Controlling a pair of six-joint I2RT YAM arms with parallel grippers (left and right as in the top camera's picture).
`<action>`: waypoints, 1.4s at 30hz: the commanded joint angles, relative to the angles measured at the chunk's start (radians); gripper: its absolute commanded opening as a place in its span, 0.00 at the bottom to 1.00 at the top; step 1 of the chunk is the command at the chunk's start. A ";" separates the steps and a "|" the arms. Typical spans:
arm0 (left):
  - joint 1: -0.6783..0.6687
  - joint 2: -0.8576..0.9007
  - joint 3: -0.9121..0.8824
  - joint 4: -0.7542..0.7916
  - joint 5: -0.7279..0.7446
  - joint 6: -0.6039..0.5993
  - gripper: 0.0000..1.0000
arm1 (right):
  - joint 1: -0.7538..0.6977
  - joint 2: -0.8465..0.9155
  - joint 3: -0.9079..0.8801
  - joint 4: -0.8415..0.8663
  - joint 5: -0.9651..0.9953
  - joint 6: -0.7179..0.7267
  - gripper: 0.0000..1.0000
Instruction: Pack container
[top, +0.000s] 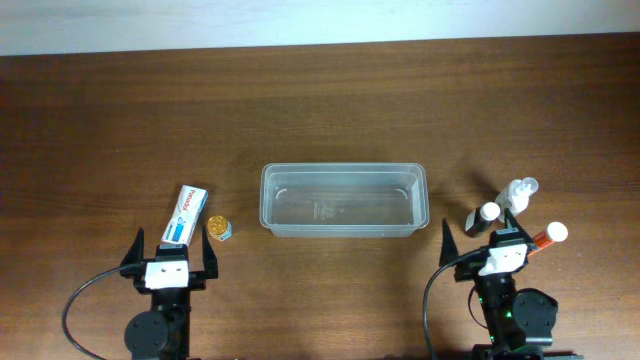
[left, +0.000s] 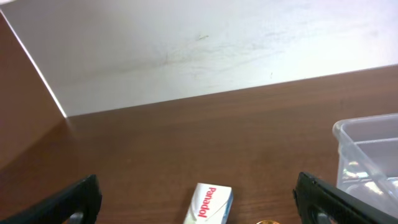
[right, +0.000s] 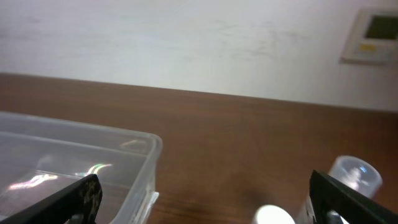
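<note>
Centred on the desk (top: 320, 110), the container (top: 343, 200) was found empty, with a box (top: 187, 213) and jar (top: 219, 229) left of it, bottles (top: 518, 195) right. The left gripper (top: 172, 250) and right gripper (top: 495, 245) were held wide open, empty. Packing was judged unstarted; an item must first be grasped.

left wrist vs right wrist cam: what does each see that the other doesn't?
Left wrist only: a white Panadol box lying on the table between the jaws, and a sliver of a gold lid at the bottom edge.
Right wrist only: a clear bottle top, a white cap beside it, and a wall panel at the upper right.
Both: the clear container, at the right edge of the left wrist view and on the left in the right wrist view. Both also show the brown table, a pale wall, and jaws standing wide apart.
</note>
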 joint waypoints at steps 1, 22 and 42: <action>0.004 -0.010 0.023 0.003 0.007 -0.070 0.99 | 0.005 0.000 0.040 -0.035 0.073 0.079 0.98; 0.004 0.771 0.735 -0.314 -0.015 -0.173 0.99 | 0.004 0.772 1.006 -0.760 0.106 0.179 0.98; 0.004 1.121 0.974 -0.574 0.161 -0.182 0.99 | -0.011 1.327 1.299 -1.161 0.100 0.299 0.98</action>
